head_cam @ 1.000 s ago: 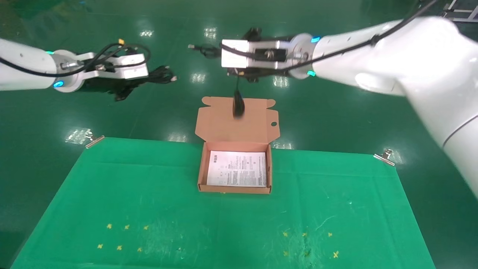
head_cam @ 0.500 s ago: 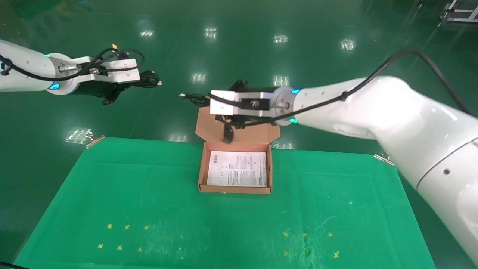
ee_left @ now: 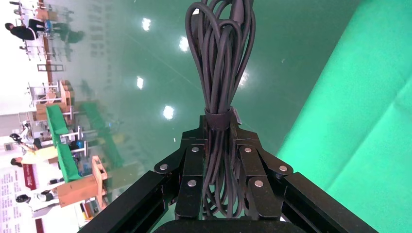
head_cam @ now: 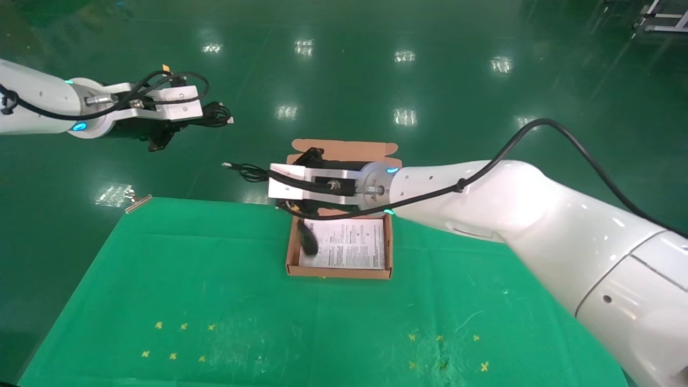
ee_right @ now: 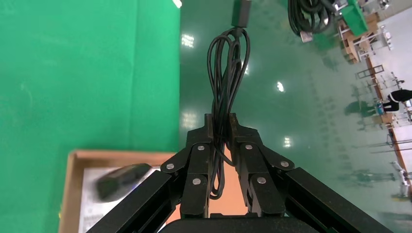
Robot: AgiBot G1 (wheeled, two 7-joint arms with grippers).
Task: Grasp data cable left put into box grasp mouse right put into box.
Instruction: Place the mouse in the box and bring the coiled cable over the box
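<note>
My right gripper (ee_right: 221, 145) pinches the mouse's (head_cam: 308, 243) limp cord, mouse dangling into the box (head_cam: 291, 252); my left gripper (ee_left: 219, 145) clamps the floppy data cable (ee_left: 221, 63) at its tie.

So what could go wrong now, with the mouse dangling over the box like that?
The right hand grips only the cord, so the mouse hangs by the box's left wall and could land on the rim. The cord's plug end sticks out beyond the box and may stay outside. The left hand holds the data cable off to the side; it looks firmly clamped.
</note>
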